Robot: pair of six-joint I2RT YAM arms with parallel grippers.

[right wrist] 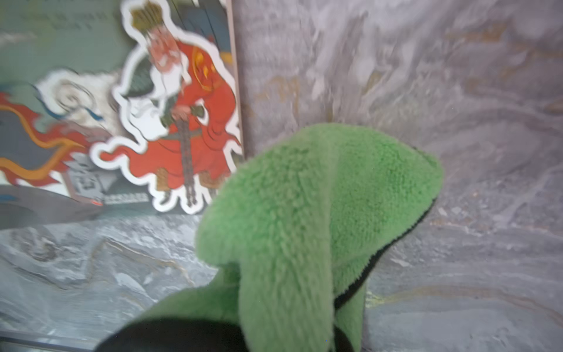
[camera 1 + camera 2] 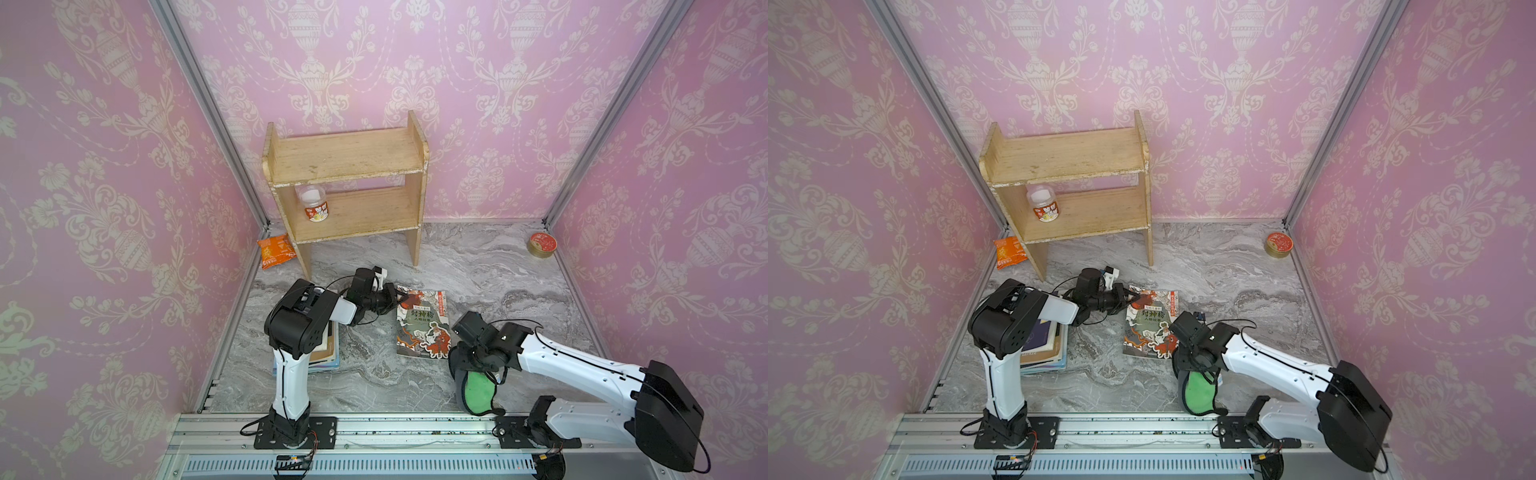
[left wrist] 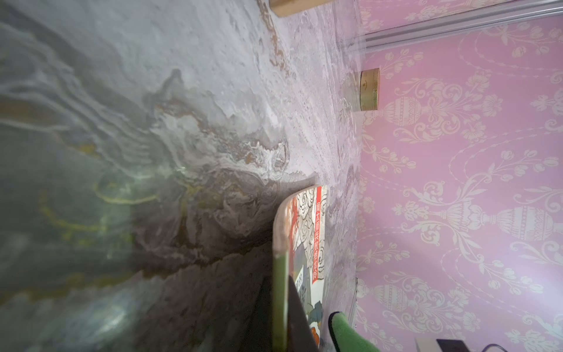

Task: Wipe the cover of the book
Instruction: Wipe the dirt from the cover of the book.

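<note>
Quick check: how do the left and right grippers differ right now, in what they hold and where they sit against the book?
The left gripper pinches the far corner of the book; the right gripper holds the green cloth. The left gripper reaches in low along the table; the right gripper points downward with the green cloth hanging. The left gripper is on the book; the right gripper is by its near corner, mostly off the cover. Both are shut.

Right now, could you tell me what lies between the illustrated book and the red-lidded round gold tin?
Only bare grey marble tabletop separates the illustrated book from the gold tin, as both top views show.
</note>
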